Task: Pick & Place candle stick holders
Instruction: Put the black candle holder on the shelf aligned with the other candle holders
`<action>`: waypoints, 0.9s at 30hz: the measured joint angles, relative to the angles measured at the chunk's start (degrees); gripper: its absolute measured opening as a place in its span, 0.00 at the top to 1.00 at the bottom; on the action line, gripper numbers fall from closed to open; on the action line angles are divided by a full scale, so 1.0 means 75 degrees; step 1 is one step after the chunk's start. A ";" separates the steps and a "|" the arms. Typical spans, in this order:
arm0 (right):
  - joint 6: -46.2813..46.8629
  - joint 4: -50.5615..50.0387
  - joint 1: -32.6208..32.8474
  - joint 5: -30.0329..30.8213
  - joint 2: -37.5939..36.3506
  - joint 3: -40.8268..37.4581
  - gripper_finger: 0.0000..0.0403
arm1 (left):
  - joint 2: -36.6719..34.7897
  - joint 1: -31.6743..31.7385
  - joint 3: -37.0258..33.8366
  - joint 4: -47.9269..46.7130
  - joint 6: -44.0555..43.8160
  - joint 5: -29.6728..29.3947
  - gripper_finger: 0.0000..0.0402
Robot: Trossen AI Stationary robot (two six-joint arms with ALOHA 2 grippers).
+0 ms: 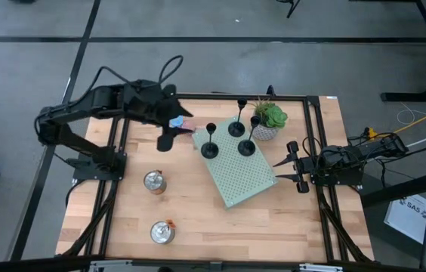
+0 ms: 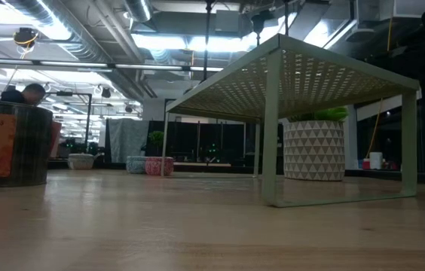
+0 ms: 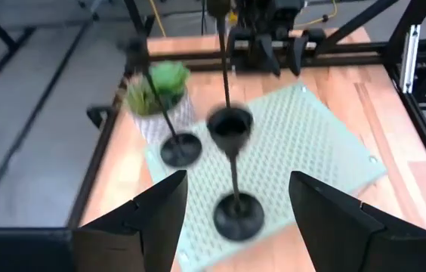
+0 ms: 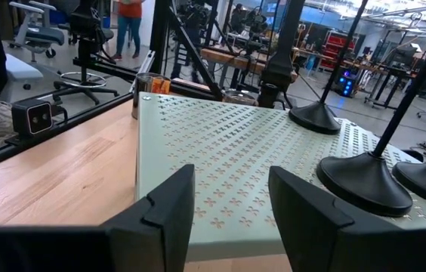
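Three black candle stick holders point(image 1: 210, 147), point(image 1: 237, 127), point(image 1: 247, 145) stand upright by their round bases on the pale green perforated stand point(image 1: 239, 177). My left gripper point(image 1: 172, 127) is open, raised to the left of the stand and pointing at it; in its wrist view the nearest holder point(image 3: 237, 215) shows beyond the open fingers, untouched. My right gripper point(image 1: 279, 169) waits open and level at the stand's right edge, where its wrist view shows the holder bases point(image 4: 364, 181), point(image 4: 315, 117) on the stand top.
A potted plant point(image 1: 267, 121) stands just behind the stand. Small blue and pink candles point(image 1: 179, 123) lie below my left gripper. Two silver tins point(image 1: 155, 181), point(image 1: 163, 232) sit on the wood toward the near left. A black frame rail point(image 1: 115, 174) borders the table.
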 joint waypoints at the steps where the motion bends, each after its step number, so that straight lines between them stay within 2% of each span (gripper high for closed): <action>1: 0.0000 0.0003 -0.0003 0.0000 0.0000 0.0000 0.57 | -0.0147 0.0000 -0.0262 0.0037 -0.0136 0.0000 0.44; 9: -0.0003 0.0000 -0.0003 0.0003 0.0003 0.0000 0.57 | -0.1512 0.0000 -0.2578 0.1379 -0.1016 -0.0045 0.46; 14: 0.0000 0.0003 -0.0001 0.0003 0.0002 0.0000 0.57 | -0.2292 0.0000 -0.3691 0.2133 -0.1301 -0.0058 0.46; 20: -0.0001 0.0003 0.0000 0.0000 0.0000 0.0000 0.57 | -0.2838 0.0000 -0.4595 0.2746 -0.1647 -0.0057 0.47; 27: -0.0003 0.0003 -0.0003 0.0000 0.0000 0.0000 0.57 | -0.2889 0.0000 -0.5237 0.3333 -0.1709 -0.0058 0.46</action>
